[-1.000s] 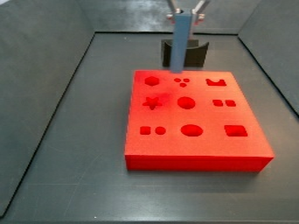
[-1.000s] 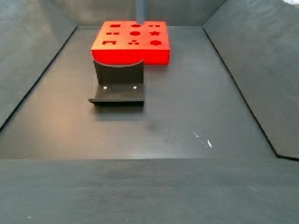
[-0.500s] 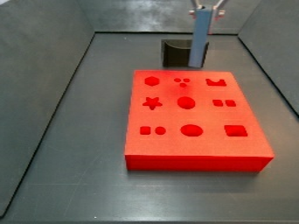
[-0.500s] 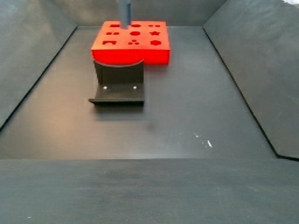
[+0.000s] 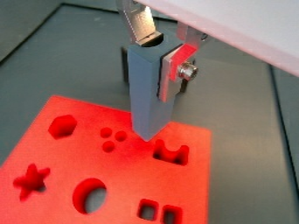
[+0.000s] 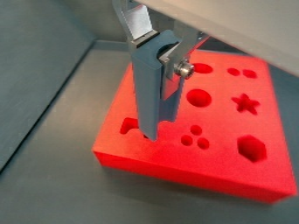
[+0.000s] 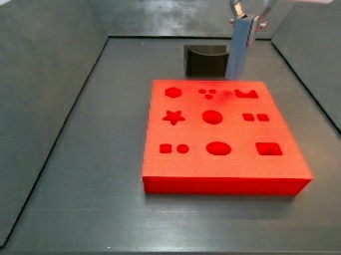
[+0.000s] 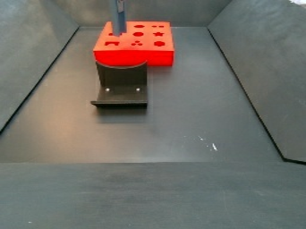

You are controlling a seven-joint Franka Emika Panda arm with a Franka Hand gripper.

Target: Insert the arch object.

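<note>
Dark gray floor, red block (image 7: pixel 220 134) with shaped holes in the middle. Gripper (image 5: pixel 158 52) clamped on a blue-gray piece (image 5: pixel 149 92), just above the arch hole (image 5: pixel 172 154). Fixture (image 8: pixel 121 88) stands beside the block.

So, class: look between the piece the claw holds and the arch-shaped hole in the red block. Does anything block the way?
Nothing visible does. The claw grips the blue-grey arch piece upright, its lower end just above the red block beside the arch hole. That hole is open and bare. The fixture stands behind the block.
</note>
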